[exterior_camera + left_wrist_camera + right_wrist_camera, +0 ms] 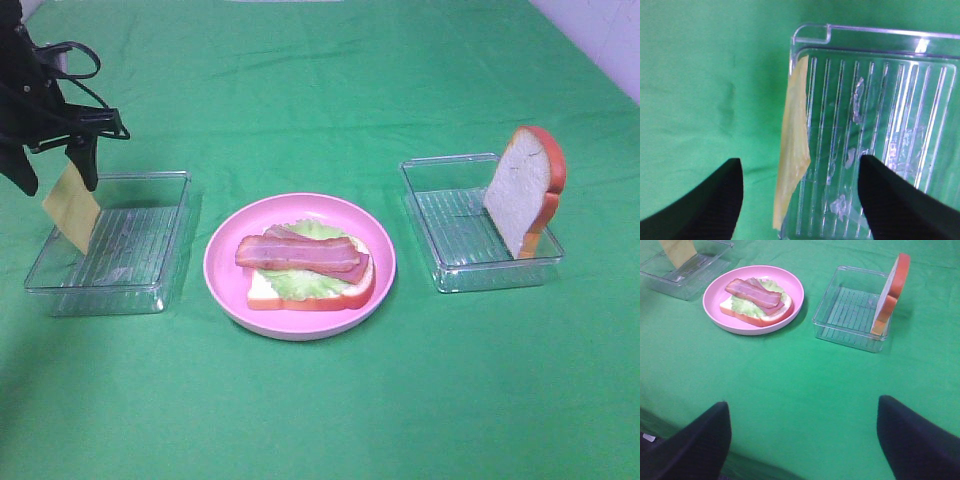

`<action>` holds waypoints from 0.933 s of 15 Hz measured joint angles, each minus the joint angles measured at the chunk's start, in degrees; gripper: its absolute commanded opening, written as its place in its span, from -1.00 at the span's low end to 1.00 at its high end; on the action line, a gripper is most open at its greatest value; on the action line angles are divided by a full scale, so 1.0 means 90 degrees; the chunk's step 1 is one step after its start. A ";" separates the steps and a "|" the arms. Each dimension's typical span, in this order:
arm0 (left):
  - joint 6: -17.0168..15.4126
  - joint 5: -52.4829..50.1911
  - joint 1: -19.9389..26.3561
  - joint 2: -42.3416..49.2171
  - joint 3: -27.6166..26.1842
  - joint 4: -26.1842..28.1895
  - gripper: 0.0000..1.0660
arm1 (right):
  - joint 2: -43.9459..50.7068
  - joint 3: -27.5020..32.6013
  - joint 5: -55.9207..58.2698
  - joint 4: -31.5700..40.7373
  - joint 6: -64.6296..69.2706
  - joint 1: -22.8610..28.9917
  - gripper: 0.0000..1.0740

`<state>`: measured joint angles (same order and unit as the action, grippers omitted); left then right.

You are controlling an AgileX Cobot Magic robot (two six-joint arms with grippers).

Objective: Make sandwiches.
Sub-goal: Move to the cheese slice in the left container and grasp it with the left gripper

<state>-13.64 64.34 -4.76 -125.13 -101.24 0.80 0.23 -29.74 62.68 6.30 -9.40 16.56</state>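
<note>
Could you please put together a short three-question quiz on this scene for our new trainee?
1. Multiple choice: what lies on top of the stack on the pink plate?
A. a fried egg
B. bacon strips
C. a tomato slice

2. True or false: the spare bread slice stands on edge in the right-hand tray.

3. Fill in: the cheese slice stands between the open fingers of the ___ gripper.

Key: 1 B; 2 true; 3 left, that is, the left gripper.
</note>
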 measured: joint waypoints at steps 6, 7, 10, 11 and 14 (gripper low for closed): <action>0.0051 -0.0013 0.0000 -0.0025 0.0000 0.0032 -0.51 | 0.0000 0.0000 0.0000 0.0000 0.0000 0.0000 0.38; 0.0051 -0.0019 0.0000 -0.0025 0.0000 0.0032 -0.63 | 0.0000 0.0000 0.0000 0.0000 0.0000 0.0000 0.38; 0.0051 -0.0019 0.0000 -0.0025 0.0000 0.0038 -1.00 | 0.0000 0.0000 0.0000 0.0000 0.0000 0.0000 0.38; 0.0051 -0.0019 0.0000 -0.0025 0.0000 0.0045 -1.00 | 0.0000 0.0000 0.0000 0.0000 0.0000 0.0000 0.38; 0.0083 -0.0019 0.0000 -0.0025 0.0000 0.0045 -1.00 | 0.0000 0.0000 0.0000 0.0000 0.0000 0.0000 0.38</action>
<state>-12.89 64.17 -4.76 -125.36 -101.24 1.20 0.23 -29.74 62.68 6.30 -9.40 16.56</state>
